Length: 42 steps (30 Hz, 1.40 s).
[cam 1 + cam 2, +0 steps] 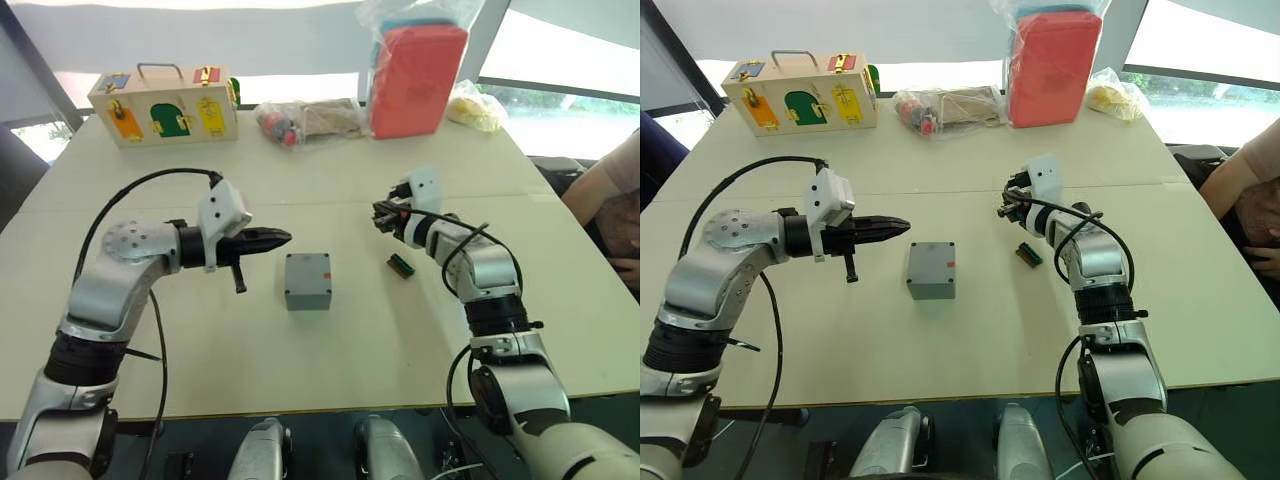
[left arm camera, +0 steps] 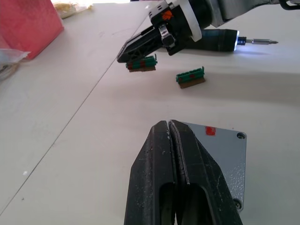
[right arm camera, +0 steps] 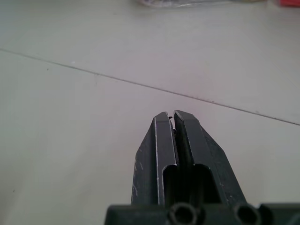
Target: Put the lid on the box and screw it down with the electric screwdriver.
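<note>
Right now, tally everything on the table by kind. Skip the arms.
Grey box: 1
Electric screwdriver: 1
Green-brown pieces: 2
Wooden box with coloured doors: 1
Plastic bags with contents: 3
Total: 8

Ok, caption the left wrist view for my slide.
Shut left gripper reaching over the grey box, with the right gripper and the lit screwdriver beyond it.
</note>
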### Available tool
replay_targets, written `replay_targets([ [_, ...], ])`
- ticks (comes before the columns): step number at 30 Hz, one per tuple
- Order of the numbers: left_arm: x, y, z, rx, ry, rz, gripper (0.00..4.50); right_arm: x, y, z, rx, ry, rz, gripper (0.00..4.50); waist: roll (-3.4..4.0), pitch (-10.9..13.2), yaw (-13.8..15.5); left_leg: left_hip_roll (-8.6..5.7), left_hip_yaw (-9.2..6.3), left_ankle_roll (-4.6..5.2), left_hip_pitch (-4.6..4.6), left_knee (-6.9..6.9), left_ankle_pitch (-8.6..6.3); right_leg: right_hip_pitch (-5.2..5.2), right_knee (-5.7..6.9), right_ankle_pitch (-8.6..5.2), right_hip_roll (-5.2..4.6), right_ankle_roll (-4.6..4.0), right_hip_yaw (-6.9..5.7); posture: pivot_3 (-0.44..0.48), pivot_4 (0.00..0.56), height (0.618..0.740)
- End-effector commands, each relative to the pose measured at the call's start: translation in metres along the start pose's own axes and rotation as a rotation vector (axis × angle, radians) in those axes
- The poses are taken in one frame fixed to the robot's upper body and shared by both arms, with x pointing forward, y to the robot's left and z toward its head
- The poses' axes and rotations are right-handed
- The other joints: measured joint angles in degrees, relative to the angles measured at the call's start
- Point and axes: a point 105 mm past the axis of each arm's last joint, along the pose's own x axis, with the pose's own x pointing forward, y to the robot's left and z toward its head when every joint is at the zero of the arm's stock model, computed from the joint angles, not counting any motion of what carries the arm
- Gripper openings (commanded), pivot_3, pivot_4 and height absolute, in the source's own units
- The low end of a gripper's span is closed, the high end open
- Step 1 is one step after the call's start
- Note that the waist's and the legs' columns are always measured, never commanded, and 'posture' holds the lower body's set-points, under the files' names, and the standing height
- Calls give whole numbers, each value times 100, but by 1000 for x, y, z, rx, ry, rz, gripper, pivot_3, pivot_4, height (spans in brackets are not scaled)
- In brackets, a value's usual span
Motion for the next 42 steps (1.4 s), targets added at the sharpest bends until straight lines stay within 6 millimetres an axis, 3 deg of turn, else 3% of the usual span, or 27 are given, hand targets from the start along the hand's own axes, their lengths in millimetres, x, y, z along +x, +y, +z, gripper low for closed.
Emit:
replay_targets([
  [1,1,0,10,32,-27,-10,0,0,9,1,-35,-16,31,29,0,0,-1,0,0,0,0,0,0,0,0,0,0,0,0,0,150,730],
  [5,2,0,9,34,-27,-12,0,4,14,-13,-83,-10,51,29,0,0,-10,0,0,0,0,0,0,0,0,0,1,0,0,0,150,730],
  [10,2,-1,10,34,-29,-13,0,3,20,-7,-170,-75,99,29,0,0,-7,0,0,0,0,0,0,0,-1,0,1,0,0,0,150,730],
  [18,3,-1,10,33,-34,-13,0,11,-1,-22,89,71,-39,29,0,0,-5,1,-1,-1,1,2,1,0,7,0,0,0,1,0,150,730],
  [23,6,-1,11,35,-40,-15,0,9,8,-13,-27,1,-27,29,0,0,9,-1,-2,-1,1,1,1,0,7,-1,0,-1,0,0,150,730],
  [32,8,-2,11,37,-44,-24,0,7,7,-14,18,-7,-32,29,0,0,0,-1,-1,-1,2,1,0,0,7,-1,0,-1,0,0,150,730],
  [35,8,-2,11,36,-46,-25,0,6,9,-14,14,-12,-19,690,0,0,-4,-1,-2,-1,2,1,0,0,7,-1,0,-1,1,0,150,730],
  [40,8,-1,11,35,-46,-26,0,4,10,-12,-6,-24,-12,2790,0,0,-6,-1,-1,-1,2,1,0,0,7,-1,0,-1,1,0,150,730],
  [42,8,-2,11,34,-47,-26,0,3,10,-9,-9,-48,-7,2790,0,0,-5,-1,-1,-1,2,1,1,-1,7,-1,0,-1,0,0,150,730],
])
